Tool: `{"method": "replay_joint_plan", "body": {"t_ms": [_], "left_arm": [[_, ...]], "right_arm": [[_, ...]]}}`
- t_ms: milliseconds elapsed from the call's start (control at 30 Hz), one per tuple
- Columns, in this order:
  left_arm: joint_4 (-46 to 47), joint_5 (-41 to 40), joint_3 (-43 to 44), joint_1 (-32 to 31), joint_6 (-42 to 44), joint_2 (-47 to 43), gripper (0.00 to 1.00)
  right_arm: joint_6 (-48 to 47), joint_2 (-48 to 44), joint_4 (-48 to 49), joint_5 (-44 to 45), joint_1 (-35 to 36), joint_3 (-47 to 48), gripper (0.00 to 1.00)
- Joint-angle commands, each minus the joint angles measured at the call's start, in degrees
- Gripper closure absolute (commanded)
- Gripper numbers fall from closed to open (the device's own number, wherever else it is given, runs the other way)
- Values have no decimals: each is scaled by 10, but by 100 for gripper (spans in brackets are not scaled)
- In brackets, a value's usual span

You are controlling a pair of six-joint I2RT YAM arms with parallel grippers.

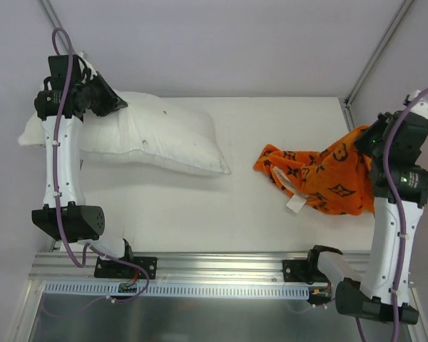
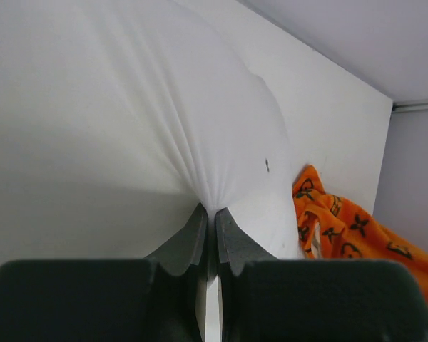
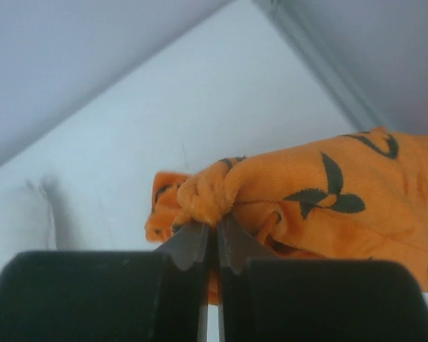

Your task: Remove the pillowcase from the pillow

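Two task things are well apart over the white bench (image 1: 200,206): the orange pillowcase (image 1: 328,174) bunched at the right edge, the bare white pillow (image 1: 157,135) at far left. The top view shows the pillowcase's white label (image 1: 296,203), which the right wrist view misses. The left end effector (image 2: 208,211) pinches puckered pillow fabric. The right end effector (image 3: 215,229) pinches a pillowcase fold.

White pillow (image 1: 157,139) is held up over the tabletop's (image 1: 200,206) left side, left pincer (image 1: 113,101) at its far edge. Orange pillowcase (image 1: 328,178) is bunched up well apart on the right, right pincer (image 1: 367,140) at its edge.
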Motion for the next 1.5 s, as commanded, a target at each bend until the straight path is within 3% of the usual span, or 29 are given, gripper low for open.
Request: {"method": "replay_joint_plan", "body": {"t_ms": [0, 100, 200, 267, 333, 367, 400, 467, 500, 533, 600, 633, 800, 1033, 1167, 1467], "left_arm": [[58, 26, 44, -16, -57, 6, 100], [82, -7, -1, -29, -81, -1, 100], [122, 21, -83, -31, -96, -19, 100], [161, 30, -157, -38, -109, -40, 100], [187, 31, -220, -60, -117, -51, 100], [204, 34, -232, -69, -118, -50, 100], [206, 39, -239, -73, -116, -37, 100], [206, 57, -232, -93, -112, -20, 83], [206, 76, -228, -94, -106, -14, 56], [205, 80, -218, -99, -102, -8, 36], [206, 84, -208, -103, -91, -7, 4], [205, 85, -201, -107, -81, -11, 1], [201, 109, -205, -116, -46, -34, 1], [193, 131, -277, -155, 14, -108, 1], [194, 135, -328, -172, 47, -159, 1], [194, 138, -406, -179, 61, -240, 1]], "right_arm": [[12, 20, 52, -123, 1, -84, 99], [19, 41, 82, -172, 18, -162, 99], [-12, 93, 70, -266, 27, -192, 98], [-26, 111, 53, -251, 33, -206, 95], [-28, 106, 54, -230, 33, -218, 53], [-31, 98, 54, -229, 33, -222, 25], [-32, 93, 52, -223, 33, -222, 18], [-35, 85, 42, -221, 33, -215, 7], [-39, 81, 38, -215, 33, -212, 6], [-38, 77, 34, -210, 33, -211, 5], [-40, 53, 26, -186, 33, -218, 2], [-39, 43, 25, -172, 32, -224, 2], [-27, -16, 24, -121, 32, -292, 0], [-40, -97, 34, -142, 39, -395, 3], [-52, -163, 12, -112, 43, -396, 4], [-34, -172, -1, -94, 43, -362, 4]]}}
